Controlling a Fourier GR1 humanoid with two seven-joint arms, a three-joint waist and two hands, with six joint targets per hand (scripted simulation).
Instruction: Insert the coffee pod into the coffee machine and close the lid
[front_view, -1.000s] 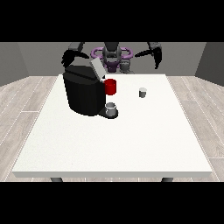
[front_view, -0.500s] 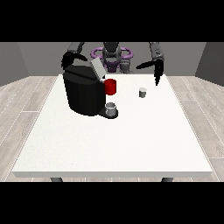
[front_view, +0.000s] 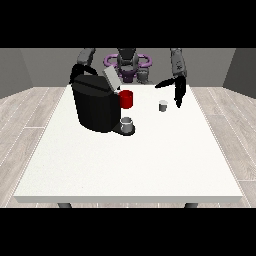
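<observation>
Standing on the left-far part of the white table (front_view: 125, 165): black coffee machine (front_view: 95, 107), grey lid (front_view: 111, 78) raised and tilted, red part (front_view: 126, 99) at its right side, small grey cup (front_view: 127, 124) on its tray at the near right. Resting upright on the table to the right of the machine: small coffee pod (front_view: 163, 105). Hanging just beside and right of the pod, apart from it: robot hand at the view's right (front_view: 178, 94), fingers straight and pointing down, released, grasping nothing. Reaching behind the machine's far-left corner: robot hand at the view's left (front_view: 76, 73), finger state impossible to tell.
</observation>
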